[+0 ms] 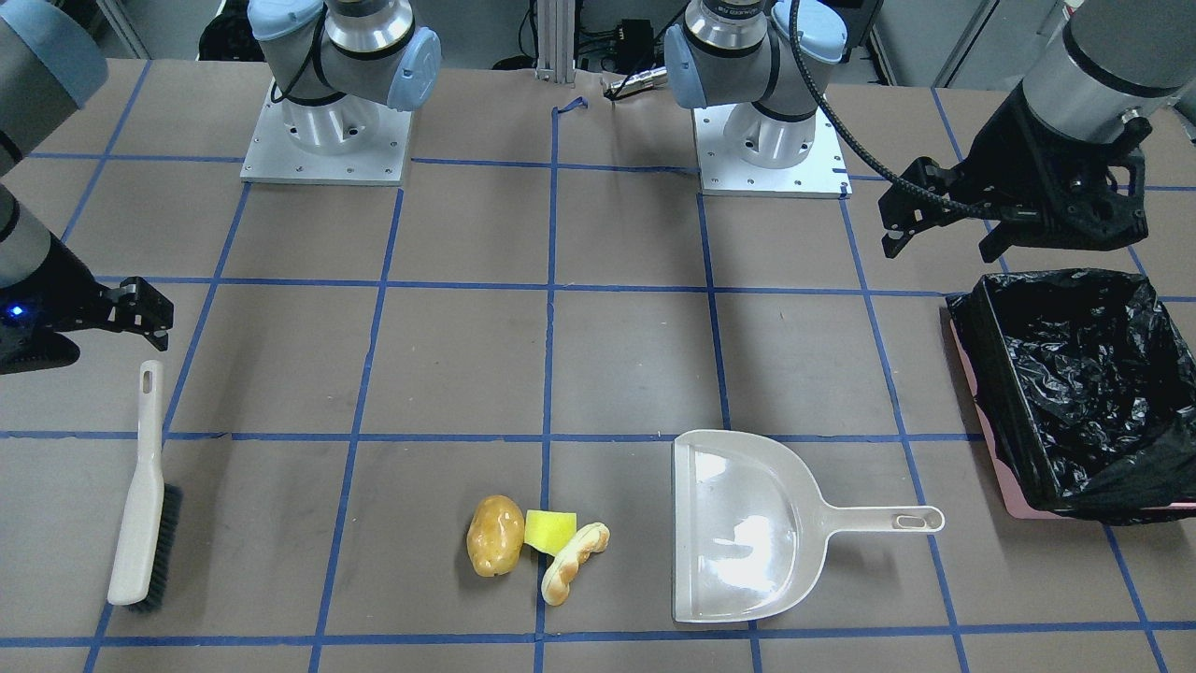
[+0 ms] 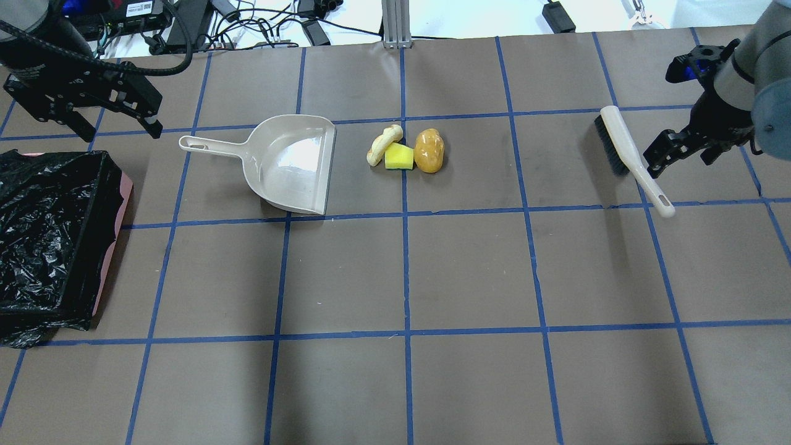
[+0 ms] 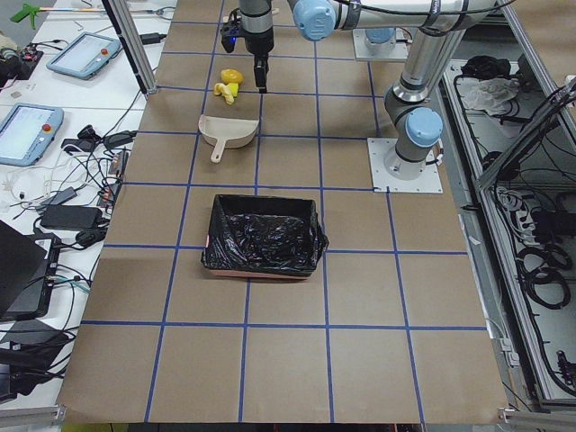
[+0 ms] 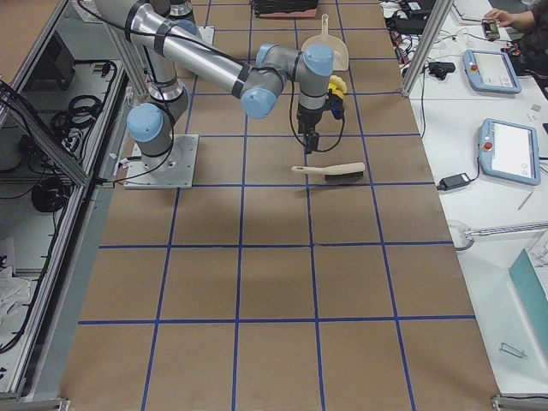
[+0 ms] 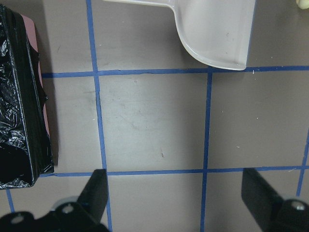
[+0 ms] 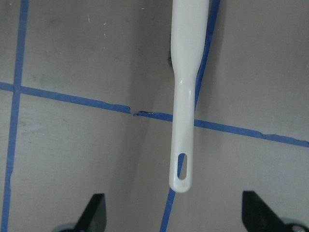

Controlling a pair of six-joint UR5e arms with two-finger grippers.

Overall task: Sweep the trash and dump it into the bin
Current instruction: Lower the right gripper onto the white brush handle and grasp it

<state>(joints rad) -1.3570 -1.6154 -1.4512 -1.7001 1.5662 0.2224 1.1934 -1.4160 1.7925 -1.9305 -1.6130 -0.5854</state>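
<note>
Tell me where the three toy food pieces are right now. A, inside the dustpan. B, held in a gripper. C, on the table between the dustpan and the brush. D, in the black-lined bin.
C: the potato-like lump, yellow wedge and croissant lie clustered on the table, just outside the dustpan mouth, with the brush farther off on their other side.

Right claw [image 4: 306, 147] near beige brush [image 4: 336, 173]

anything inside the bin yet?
Only the crinkled black liner shows inside the bin. The three trash pieces lie on the table by the dustpan. Liner folds may hide corners.
</note>
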